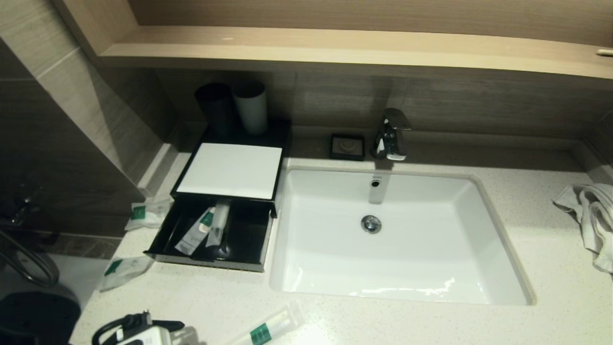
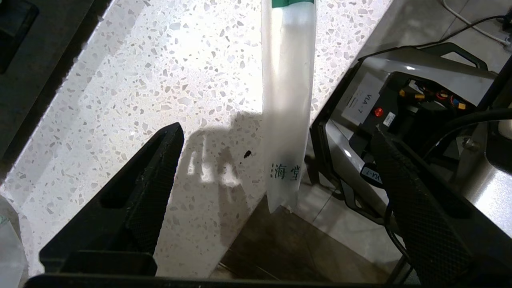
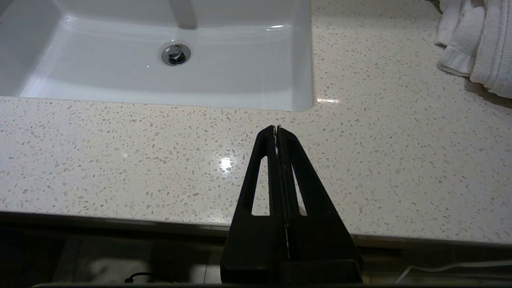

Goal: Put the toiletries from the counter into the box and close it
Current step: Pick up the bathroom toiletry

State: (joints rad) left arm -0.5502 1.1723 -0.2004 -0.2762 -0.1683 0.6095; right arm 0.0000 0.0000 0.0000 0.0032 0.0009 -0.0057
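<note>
With two packets in the open drawer (image 1: 210, 230), three more left on the tabletop (image 1: 431, 321): left gripper (image 2: 276, 160) wide open above the six-o'clock tube (image 2: 287, 100), right gripper (image 3: 277, 130) closed, idle.

Two slim tubes (image 1: 203, 230) lie in the box's (image 1: 230, 170) open drawer; one long tube (image 1: 268, 328) and two flat sachets (image 1: 146, 213) sit on the counter (image 1: 431, 321); two cups (image 1: 234, 108), one towel (image 1: 591, 211), one soap dish (image 1: 347, 146), one faucet (image 1: 392, 134).
</note>
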